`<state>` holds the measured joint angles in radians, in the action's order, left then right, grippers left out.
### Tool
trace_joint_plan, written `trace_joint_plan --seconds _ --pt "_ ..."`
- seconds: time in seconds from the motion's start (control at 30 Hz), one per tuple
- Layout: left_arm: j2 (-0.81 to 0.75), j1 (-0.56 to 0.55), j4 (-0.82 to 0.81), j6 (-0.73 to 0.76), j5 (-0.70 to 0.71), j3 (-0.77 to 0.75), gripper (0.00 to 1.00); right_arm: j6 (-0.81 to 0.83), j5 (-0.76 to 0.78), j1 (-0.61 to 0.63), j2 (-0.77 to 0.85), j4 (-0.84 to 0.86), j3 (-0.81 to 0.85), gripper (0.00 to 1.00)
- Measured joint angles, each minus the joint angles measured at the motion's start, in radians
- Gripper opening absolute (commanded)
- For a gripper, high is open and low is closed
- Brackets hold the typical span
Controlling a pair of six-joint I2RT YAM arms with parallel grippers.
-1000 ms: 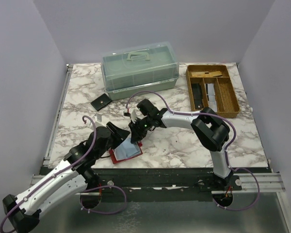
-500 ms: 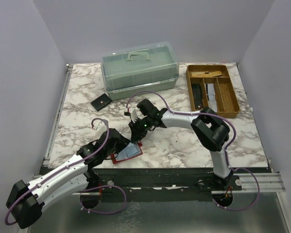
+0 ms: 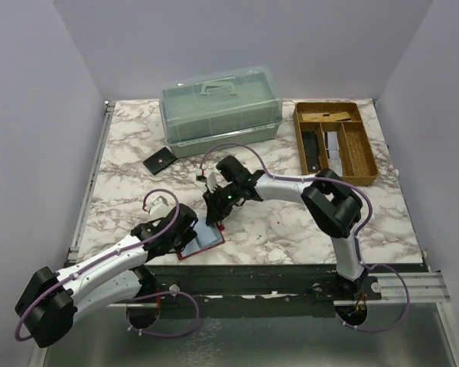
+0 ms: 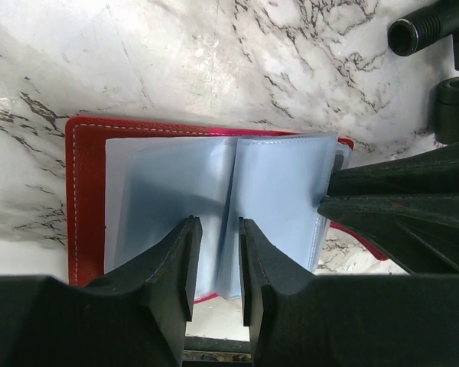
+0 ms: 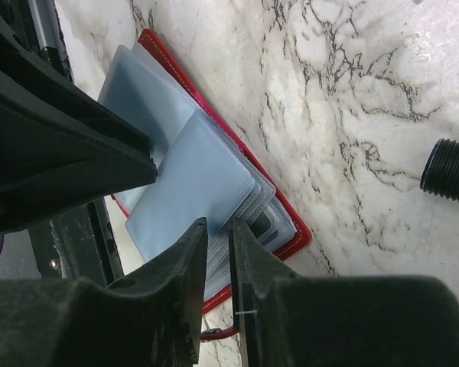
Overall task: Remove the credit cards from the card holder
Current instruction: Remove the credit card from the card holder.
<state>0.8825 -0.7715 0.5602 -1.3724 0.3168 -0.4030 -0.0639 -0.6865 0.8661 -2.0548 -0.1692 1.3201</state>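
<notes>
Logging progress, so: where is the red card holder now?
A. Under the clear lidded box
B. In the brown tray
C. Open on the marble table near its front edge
C: the card holder lies open, blue sleeves up, on the table by its front edge.

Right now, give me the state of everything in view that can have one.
Card holder: open, lying flat, blue sleeves fanned.
Left gripper: fingers slightly apart over the sleeves.
Right gripper: fingers almost shut at the sleeves' edge; grip unclear.
Clear box: lid closed.
Black wallet: closed, flat.
Wooden tray: compartments partly filled.
</notes>
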Motion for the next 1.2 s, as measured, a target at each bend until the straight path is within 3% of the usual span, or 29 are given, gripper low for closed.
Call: trace_joint_plan --seconds 0.33,0.6,0.9,1.0,1.2 --pt "-0.025 0.002 -0.047 -0.011 0.014 0.054 0.29 0.001 0.009 -0.011 0.011 0.003 -0.012 0.20" --pt "0.042 0.018 -0.114 0.003 0.022 0.046 0.29 0.020 0.072 -0.011 0.029 0.002 -0.023 0.17" --pt "0.079 0.039 -0.187 0.043 0.010 0.040 0.31 0.068 0.121 -0.012 0.033 -0.017 -0.032 0.19" --pt "0.031 0.040 -0.196 0.043 0.008 0.064 0.34 0.077 0.121 -0.008 0.033 -0.018 -0.032 0.20" --pt "-0.117 0.045 -0.154 0.010 -0.006 0.127 0.52 0.094 0.121 0.014 0.033 -0.021 -0.031 0.29"
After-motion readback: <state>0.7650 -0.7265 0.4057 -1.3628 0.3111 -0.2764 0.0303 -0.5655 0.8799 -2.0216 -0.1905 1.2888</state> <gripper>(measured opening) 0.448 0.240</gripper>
